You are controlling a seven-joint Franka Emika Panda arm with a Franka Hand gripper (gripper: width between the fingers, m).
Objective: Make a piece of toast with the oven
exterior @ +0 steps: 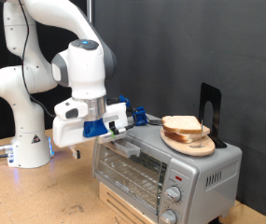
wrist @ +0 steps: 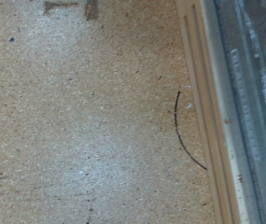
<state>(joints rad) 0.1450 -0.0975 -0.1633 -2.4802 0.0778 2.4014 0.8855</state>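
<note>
The end effector (exterior: 107, 133), its gripper fully open, hangs beside the upper front corner of the oven (exterior: 161, 166), and the piece of toast (exterior: 182, 126) sits beyond it on a wooden plate (exterior: 190, 143) atop the oven.

silver oven (exterior: 165, 161), pale tan-crusted toast (exterior: 182, 125), brown wooden plate (exterior: 200, 147), white arm (exterior: 84, 68), speckled beige tabletop (wrist: 77, 121)
</note>
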